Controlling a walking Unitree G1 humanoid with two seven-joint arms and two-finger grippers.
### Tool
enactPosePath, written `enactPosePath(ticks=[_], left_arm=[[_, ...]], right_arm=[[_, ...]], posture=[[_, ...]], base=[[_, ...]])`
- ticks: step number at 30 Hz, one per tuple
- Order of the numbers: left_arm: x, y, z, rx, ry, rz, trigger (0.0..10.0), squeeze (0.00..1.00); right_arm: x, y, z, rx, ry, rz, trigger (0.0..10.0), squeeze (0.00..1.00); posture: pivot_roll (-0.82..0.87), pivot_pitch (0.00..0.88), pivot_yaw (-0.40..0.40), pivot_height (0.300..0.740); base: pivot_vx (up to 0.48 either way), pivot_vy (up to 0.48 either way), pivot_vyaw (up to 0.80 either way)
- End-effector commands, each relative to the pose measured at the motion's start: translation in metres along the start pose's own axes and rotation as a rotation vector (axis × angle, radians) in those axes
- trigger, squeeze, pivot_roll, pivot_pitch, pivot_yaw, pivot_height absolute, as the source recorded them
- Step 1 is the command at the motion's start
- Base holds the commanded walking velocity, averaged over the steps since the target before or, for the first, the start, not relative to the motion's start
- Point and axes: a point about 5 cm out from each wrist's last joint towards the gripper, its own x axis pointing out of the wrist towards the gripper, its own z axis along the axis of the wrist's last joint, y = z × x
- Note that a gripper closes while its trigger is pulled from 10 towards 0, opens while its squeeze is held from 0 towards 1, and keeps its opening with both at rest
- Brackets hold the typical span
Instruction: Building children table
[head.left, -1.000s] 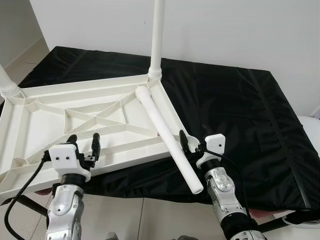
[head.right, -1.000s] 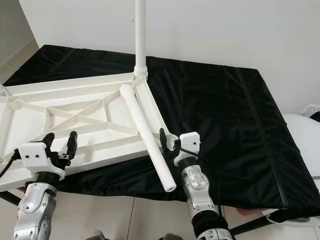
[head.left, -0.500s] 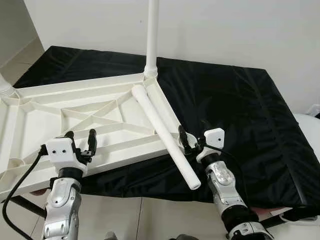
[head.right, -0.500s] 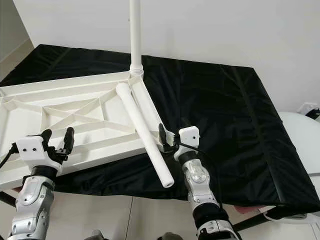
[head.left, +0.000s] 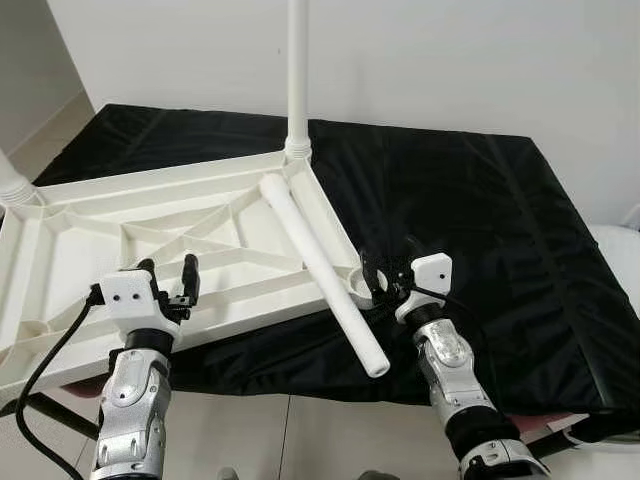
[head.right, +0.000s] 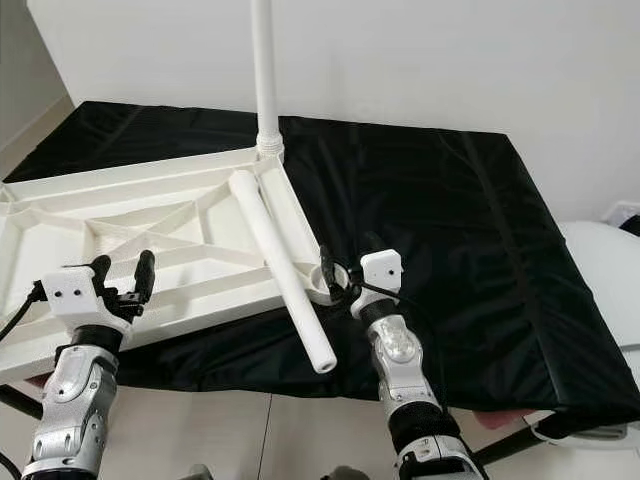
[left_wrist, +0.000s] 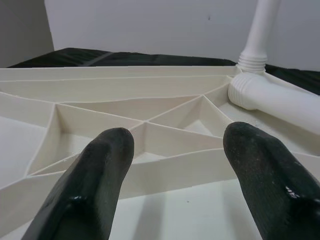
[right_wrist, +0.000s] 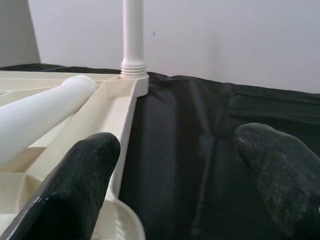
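Left eye view shows a white plastic tabletop (head.left: 150, 240) lying upside down on the left of a black padded cloth (head.left: 480, 230), its smooth underside crossed by raised ribs forming triangular cells. One round leg (head.left: 296, 70) stands upright in the far right corner socket, another (head.left: 12, 180) at the far left corner. A third, loose tubular leg (head.left: 320, 270) lies slanted along the right edge, its near end overhanging. The left gripper (head.left: 168, 285) hovers over the near rim, fingers spread. The right gripper (head.left: 385, 283) sits spread at the near right corner socket (head.left: 358, 285).
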Motion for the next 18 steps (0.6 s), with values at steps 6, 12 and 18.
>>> enactPosePath(ticks=[6,12,18], left_arm=[[0.008,-0.001,-0.006,0.003,0.032,0.015,10.0,0.00],[0.016,-0.005,-0.008,0.005,0.051,-0.009,10.0,0.00],[0.013,-0.013,-0.012,-0.013,0.069,-0.034,10.0,0.00]], right_arm=[[0.003,-0.008,0.003,-0.005,-0.018,-0.044,10.0,0.00],[-0.002,-0.013,0.001,-0.013,-0.018,-0.088,10.0,0.00],[-0.004,-0.015,0.001,-0.013,-0.023,-0.108,10.0,0.00]], posture=[[0.05,0.000,-0.042,0.740],[0.02,0.000,-0.017,0.740],[0.01,0.000,-0.002,0.740]], base=[[0.000,0.000,0.00],[0.000,0.000,0.00],[0.000,0.000,0.00]])
